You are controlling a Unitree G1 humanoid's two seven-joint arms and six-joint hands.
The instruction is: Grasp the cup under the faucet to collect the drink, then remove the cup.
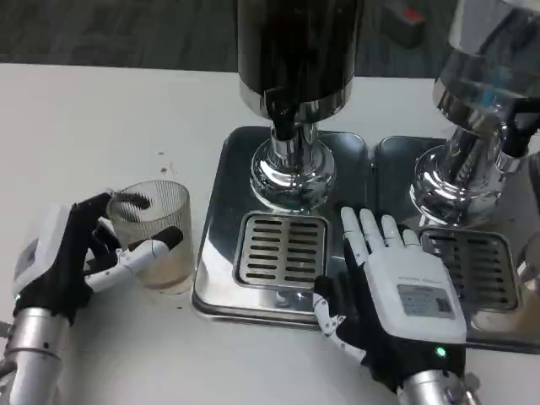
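table (101,118): a white surface filled most of the frame, with dark floor along the top edge.
dispenser (297,51): a dark cylinder with a chrome collar stood at upper centre, its black faucet (285,126) pointing down above a chrome pedestal.
drip tray (221,253): a shiny metal tray lay at centre, with a slotted grate (283,249) set in it below the faucet.
second dispenser (485,84): a clear and chrome unit stood at upper right on its own tray with a grate.
right hand (396,291): it lay flat at lower right, palm down on the tray's front edge just right of the grate, fingers straight and close together, holding nothing.
left hand (72,253): at lower left, its fingers were wrapped around the cup, thumb across the front, other fingers at the rear rim.
cup (152,232): a clear ribbed tumbler stood upright on the table at left of centre, just beside the tray's left edge, away from the faucet, with a pale layer at its bottom.
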